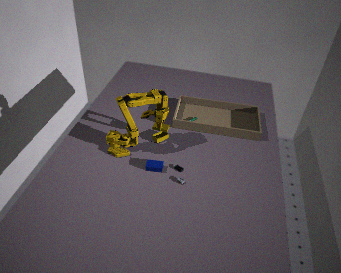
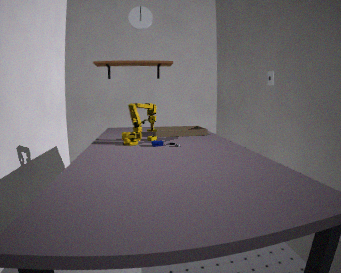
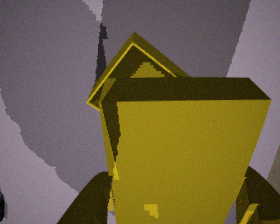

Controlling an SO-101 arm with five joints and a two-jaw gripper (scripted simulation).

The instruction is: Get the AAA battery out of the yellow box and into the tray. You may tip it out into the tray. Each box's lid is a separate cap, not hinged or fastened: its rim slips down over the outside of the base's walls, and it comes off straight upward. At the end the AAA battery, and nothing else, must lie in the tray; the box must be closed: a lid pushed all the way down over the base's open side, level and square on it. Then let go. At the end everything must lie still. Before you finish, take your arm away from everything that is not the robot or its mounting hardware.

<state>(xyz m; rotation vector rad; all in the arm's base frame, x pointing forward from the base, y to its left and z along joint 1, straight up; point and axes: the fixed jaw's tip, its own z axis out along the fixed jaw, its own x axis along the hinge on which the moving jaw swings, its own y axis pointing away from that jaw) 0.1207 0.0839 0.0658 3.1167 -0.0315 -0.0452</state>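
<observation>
My gripper (image 1: 162, 126) (image 3: 175, 192) is shut on a yellow lid (image 1: 163, 131) (image 3: 185, 135), which fills much of the wrist view. Below and beyond it a yellow box base (image 1: 160, 138) (image 2: 152, 138) (image 3: 146, 71) stands on the table with its open side up. The base looks turned relative to the lid, and the lid is above it, not seated on it. Much of the base is hidden behind the lid in the wrist view. A small green battery (image 1: 193, 119) lies in the wooden tray (image 1: 215, 131) (image 2: 180, 131), near its left end.
A blue box (image 1: 155, 166) (image 2: 158, 143) stands on the table in front of the arm. A small black thing (image 1: 178, 168) and a small grey thing (image 1: 181, 181) lie right of it. The tray's walls rise to the right of the gripper.
</observation>
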